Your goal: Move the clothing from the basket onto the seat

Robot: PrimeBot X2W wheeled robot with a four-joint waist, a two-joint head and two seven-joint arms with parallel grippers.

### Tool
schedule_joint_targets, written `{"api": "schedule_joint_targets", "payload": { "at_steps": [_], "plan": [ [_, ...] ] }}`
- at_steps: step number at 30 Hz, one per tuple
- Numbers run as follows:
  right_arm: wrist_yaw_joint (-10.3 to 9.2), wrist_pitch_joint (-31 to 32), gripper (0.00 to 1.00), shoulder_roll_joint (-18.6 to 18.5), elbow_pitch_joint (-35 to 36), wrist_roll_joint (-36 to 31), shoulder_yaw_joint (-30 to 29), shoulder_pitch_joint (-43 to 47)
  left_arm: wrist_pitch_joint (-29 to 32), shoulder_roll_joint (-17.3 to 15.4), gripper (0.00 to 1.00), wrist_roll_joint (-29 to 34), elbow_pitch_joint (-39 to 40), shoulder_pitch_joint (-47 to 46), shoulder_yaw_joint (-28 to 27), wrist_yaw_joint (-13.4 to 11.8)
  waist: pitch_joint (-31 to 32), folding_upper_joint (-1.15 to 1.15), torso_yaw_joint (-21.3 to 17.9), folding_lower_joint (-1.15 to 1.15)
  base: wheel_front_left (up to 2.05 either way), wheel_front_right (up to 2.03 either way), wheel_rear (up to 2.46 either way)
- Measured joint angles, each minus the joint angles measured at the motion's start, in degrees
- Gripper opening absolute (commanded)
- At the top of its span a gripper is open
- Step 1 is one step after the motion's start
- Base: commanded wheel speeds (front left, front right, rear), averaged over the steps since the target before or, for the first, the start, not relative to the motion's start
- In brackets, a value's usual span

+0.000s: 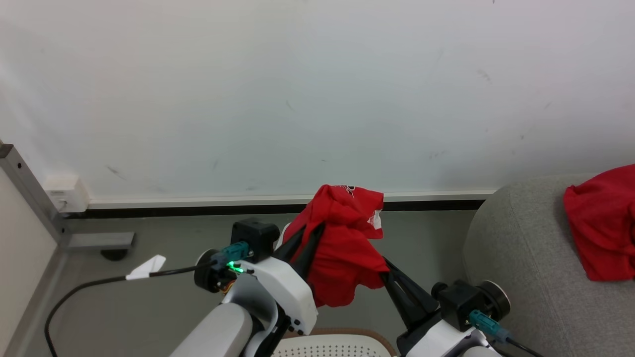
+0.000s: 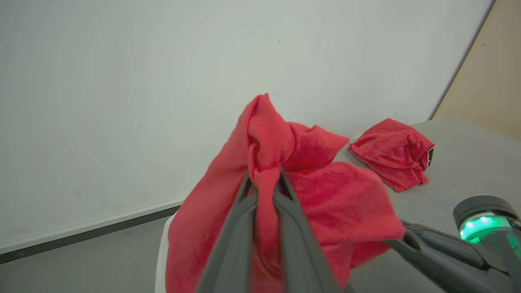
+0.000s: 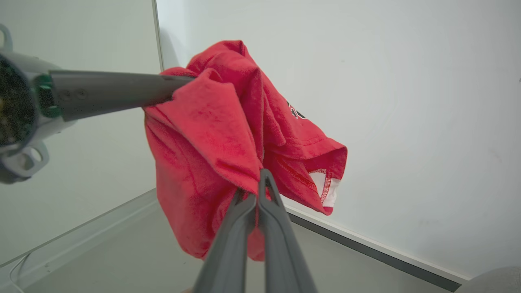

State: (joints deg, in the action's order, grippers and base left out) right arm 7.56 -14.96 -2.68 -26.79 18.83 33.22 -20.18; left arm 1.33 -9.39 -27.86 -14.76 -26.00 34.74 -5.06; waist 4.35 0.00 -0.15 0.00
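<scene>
Over the basket [image 1: 332, 347], low in the head view, the left pincer [image 1: 317, 234] is clenched on an upper fold of a red garment [image 1: 342, 253]. The left wrist view shows a ridge of cloth squeezed between its dark fingers [image 2: 293, 219]. The garment hangs clear of the basket, bunched in the air in front of the white wall [image 1: 317, 99], with a white-lined hem opening and a scrap of dark lettering turned toward the wall. At its lower right edge the right pincer [image 1: 386, 266] is clamped on the same garment, fingers pressed together on a pinch of fabric in the right wrist view. The cloth is thus slung between the two pincers, its long axis running from upper left down to lower right. Further right stands the seat [image 1: 521, 258], grey and rounded. On it, well apart from the held piece, lies the second red garment [image 1: 603, 225] in a crumpled heap. The seat lies to the right of both pincers, and the right arm is the nearer. The coming carry therefore looks to go rightward, the right pincer alone taking the garment over the seat's edge and the left staying behind, once the left lets go
</scene>
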Motion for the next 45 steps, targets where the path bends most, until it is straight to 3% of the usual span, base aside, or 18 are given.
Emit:
{"api": "schedule_joint_targets", "payload": {
  "at_steps": [2, 3, 4, 31, 45],
  "plan": [
    [0.00, 0.00, 0.00, 0.01, 0.00, -0.11, -0.52, 0.10, 0.00, -0.13, 0.49, 0.00, 0.04, 0.03, 0.02, -0.13, -0.05, 0.00, -0.04, 0.00, 0.00, 0.00, 0.00],
    [0.00, 0.00, 0.00, 0.01, 0.04, -0.13, -0.86, 0.10, -0.02, -0.24, 0.96, 0.00, 0.08, 0.05, 0.02, -0.18, -0.07, 0.00, -0.10, 0.00, 0.00, 0.00, 0.00],
    [0.00, 0.00, 0.00, 0.01, 0.11, -0.21, -1.23, 0.10, -0.33, -0.34, 1.00, 0.00, 0.10, 0.07, 0.02, -0.30, -0.10, 0.00, -0.19, 0.00, 0.00, 0.00, 0.00],
    [-0.01, 0.00, 0.00, -0.03, 0.80, -2.45, -8.23, 0.10, -0.40, -1.08, 1.00, -0.59, 0.27, 0.64, 1.27, -0.86, -0.43, 0.00, -3.40, 0.00, 0.00, 0.00, 0.00],
    [0.00, 0.00, 0.00, -0.05, 4.78, -7.55, -15.69, -0.74, -0.82, -1.21, 1.00, -1.02, 1.83, 2.30, 3.09, -0.43, -1.58, 0.00, -10.18, 0.00, 0.00, 0.00, 0.00]
  ]
}}
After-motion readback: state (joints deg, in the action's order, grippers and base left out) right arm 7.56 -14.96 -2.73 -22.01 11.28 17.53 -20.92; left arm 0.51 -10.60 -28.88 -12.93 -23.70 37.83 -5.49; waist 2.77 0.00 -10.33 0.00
